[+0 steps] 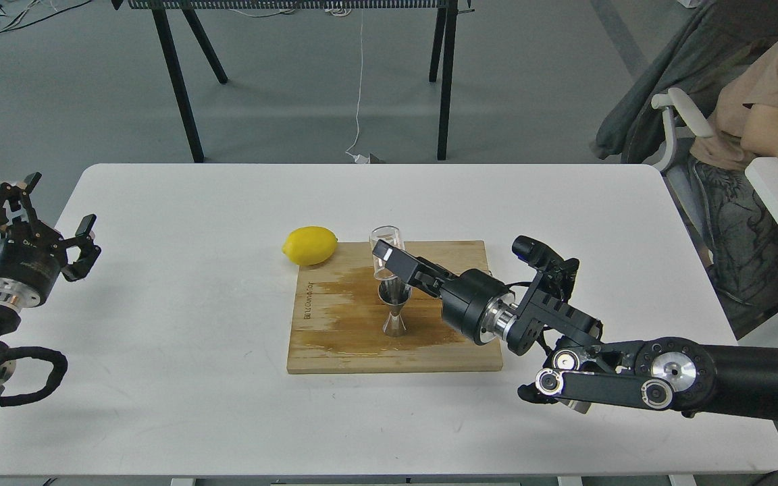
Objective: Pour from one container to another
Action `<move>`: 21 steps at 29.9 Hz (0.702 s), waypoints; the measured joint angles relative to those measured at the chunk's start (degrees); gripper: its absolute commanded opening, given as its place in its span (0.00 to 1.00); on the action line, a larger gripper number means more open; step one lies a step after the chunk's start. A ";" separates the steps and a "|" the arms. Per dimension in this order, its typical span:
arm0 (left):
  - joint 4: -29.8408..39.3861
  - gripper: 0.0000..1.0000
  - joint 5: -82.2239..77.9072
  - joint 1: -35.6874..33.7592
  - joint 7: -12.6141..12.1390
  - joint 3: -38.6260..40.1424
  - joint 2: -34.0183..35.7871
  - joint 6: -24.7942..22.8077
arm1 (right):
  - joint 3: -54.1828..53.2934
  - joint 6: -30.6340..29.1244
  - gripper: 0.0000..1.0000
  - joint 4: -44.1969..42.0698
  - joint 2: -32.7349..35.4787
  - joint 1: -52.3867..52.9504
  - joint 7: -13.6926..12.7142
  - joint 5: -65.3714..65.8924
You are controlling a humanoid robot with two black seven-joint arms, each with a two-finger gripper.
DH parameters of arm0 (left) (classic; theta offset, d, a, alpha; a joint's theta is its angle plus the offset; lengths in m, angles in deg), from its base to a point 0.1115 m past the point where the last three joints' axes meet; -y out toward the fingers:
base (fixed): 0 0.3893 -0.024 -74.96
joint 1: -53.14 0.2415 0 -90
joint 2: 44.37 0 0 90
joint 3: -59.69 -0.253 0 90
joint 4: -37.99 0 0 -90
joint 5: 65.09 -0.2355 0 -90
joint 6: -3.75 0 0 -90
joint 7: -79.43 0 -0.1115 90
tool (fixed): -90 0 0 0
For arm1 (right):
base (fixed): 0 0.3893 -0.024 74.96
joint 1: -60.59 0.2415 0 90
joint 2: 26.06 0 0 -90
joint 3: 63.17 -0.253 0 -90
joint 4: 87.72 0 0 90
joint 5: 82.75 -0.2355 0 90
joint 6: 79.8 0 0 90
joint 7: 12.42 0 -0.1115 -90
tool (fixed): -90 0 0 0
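While clamping the cup [385,251], right tool [389,260] hovers above jigger [395,308].

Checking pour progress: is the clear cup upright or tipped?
Tipped, it seems: the clear cup, held by the right tool, has its rim lowermost above the jigger.

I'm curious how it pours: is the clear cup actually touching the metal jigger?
Cannot tell. In the head view the clear cup, held in the right tool, overlaps the jigger rim; neither a gap nor contact shows plainly.
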 measured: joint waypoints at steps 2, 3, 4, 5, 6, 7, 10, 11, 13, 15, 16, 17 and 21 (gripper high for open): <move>0.00 0.98 0.00 0.02 0.00 0.00 0.00 0.00 | 0.00 0.00 0.39 0.00 0.00 0.00 0.00 0.01; 0.00 0.98 0.00 0.06 0.00 0.00 0.00 0.00 | 0.00 0.00 0.39 0.00 0.00 0.01 0.00 0.01; 0.00 0.98 0.00 0.06 0.00 0.00 0.00 0.00 | 0.00 0.00 0.39 0.00 0.00 0.02 0.00 0.01; 0.00 0.98 0.00 0.06 0.00 0.00 0.00 0.00 | 0.00 0.00 0.39 0.00 0.00 0.03 0.00 -0.01; 0.00 0.98 0.00 0.06 0.00 0.00 0.00 0.00 | -0.13 0.00 0.39 0.00 0.07 0.04 0.00 -0.25; 0.00 0.98 0.00 0.06 0.00 0.00 0.00 0.00 | -0.47 0.00 0.39 0.03 0.26 0.03 0.00 -0.56; 0.00 0.98 0.00 0.04 0.00 0.00 0.00 0.00 | -2.69 0.00 0.39 0.15 0.66 -0.45 -0.15 -1.38; 0.00 0.98 0.00 0.03 0.00 0.00 0.00 0.00 | -4.12 0.00 0.39 0.22 0.85 -0.77 -0.20 -2.11; 0.00 0.98 0.00 0.02 0.00 0.00 0.10 0.00 | -7.77 0.00 0.39 0.49 1.17 -1.86 -0.21 -4.62; 0.00 0.98 0.00 0.00 0.00 0.00 0.17 0.00 | -12.50 0.00 0.39 0.76 1.24 -3.36 -0.22 -7.88; 0.00 0.98 0.00 0.00 0.00 0.00 0.17 0.00 | -15.22 0.00 0.39 0.84 1.23 -4.23 -0.32 -9.62; 0.00 0.98 -0.01 0.00 0.00 0.00 0.18 0.00 | -17.87 0.00 0.39 0.93 1.17 -5.18 -0.44 -11.33; 0.00 0.98 -0.01 -0.07 0.00 0.00 0.26 0.00 | -27.75 0.01 0.39 1.58 0.99 -8.93 -0.66 -18.72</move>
